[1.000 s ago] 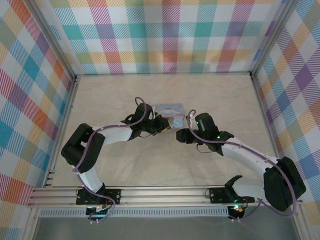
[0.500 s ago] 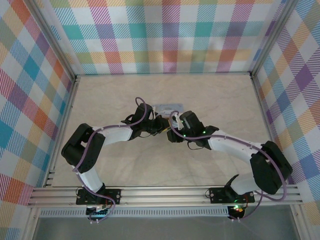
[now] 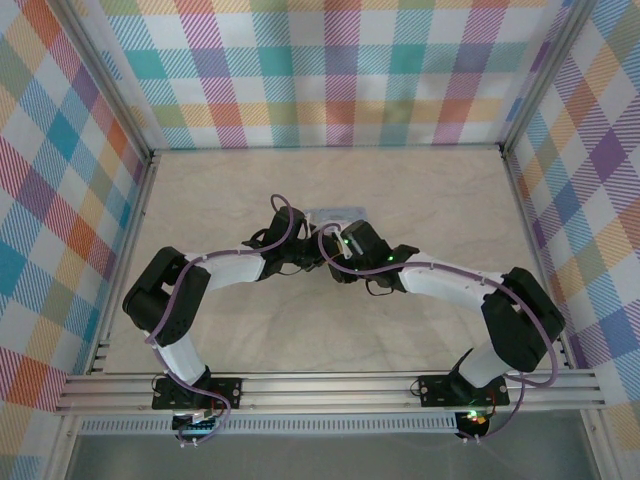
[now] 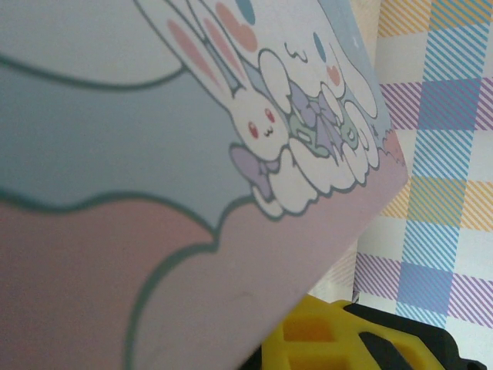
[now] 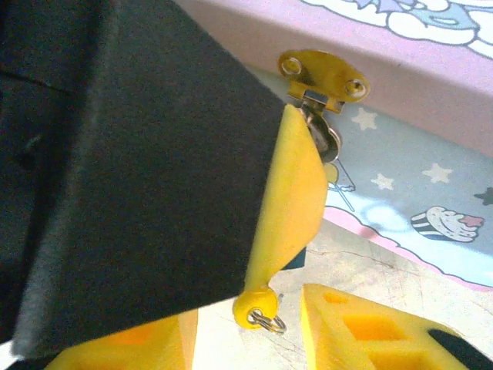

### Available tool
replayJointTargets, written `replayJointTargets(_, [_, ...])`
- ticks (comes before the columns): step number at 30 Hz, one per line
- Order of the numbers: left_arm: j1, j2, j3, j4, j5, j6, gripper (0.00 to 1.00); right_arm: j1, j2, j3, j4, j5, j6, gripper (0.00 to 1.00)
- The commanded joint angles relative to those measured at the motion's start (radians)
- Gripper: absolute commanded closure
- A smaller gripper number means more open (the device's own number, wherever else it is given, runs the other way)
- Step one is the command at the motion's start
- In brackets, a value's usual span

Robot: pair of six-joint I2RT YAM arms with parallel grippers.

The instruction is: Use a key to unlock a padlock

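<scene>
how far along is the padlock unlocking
Early. Done: left gripper and right gripper are at the pastel box. In hand: the right one, open, faces the padlock at the gold hasp. Still to do: insert key, turn, open it; the lock is half hidden, so key seating is unclear.

Two robot arms are reaching across a pale marbled surface. The left gripper and right gripper are crowding together against the near side of a pastel-blue box, and their fingers are too small to make out.
</scene>
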Motion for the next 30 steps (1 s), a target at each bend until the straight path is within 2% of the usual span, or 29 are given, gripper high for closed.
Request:
replayJointTargets(1, [-0.01, -0.022, 0.029, 0.027, 0.009, 0.0, 0.98, 0.008, 0.019, 0.034, -0.019, 0.026, -0.023, 0.6])
replayJointTargets(10, [-0.01, -0.022, 0.026, 0.043, 0.013, -0.007, 0.98, 0.008, 0.049, 0.051, -0.023, 0.035, -0.035, 0.65])
replayJointTargets(12, [-0.01, -0.021, 0.027, 0.044, 0.014, -0.008, 0.98, 0.008, 0.051, 0.054, -0.018, 0.033, -0.035, 0.73])
replayJointTargets(14, [-0.01, -0.021, 0.027, 0.043, 0.013, -0.007, 0.97, 0.008, 0.044, 0.051, -0.014, 0.033, -0.032, 0.78])
replayJointTargets(16, [-0.01, -0.02, 0.026, 0.04, 0.013, -0.005, 0.97, 0.008, 0.035, 0.042, -0.004, 0.022, -0.043, 0.97])
replayJointTargets(17, [-0.009, -0.019, 0.026, 0.041, 0.012, -0.005, 0.98, 0.007, 0.032, 0.037, 0.003, 0.017, -0.046, 1.0])
replayJointTargets(23, [-0.009, -0.026, 0.012, 0.04, 0.002, 0.001, 0.96, 0.008, 0.016, 0.011, 0.014, -0.001, -0.054, 1.0])
replayJointTargets(26, [-0.01, -0.027, 0.013, 0.025, -0.008, 0.007, 0.89, 0.008, 0.017, 0.001, 0.024, -0.017, -0.057, 1.0])
replayJointTargets(30, [-0.01, -0.027, 0.002, -0.005, -0.032, 0.009, 0.66, 0.006, 0.033, -0.002, 0.029, -0.051, -0.059, 1.0])
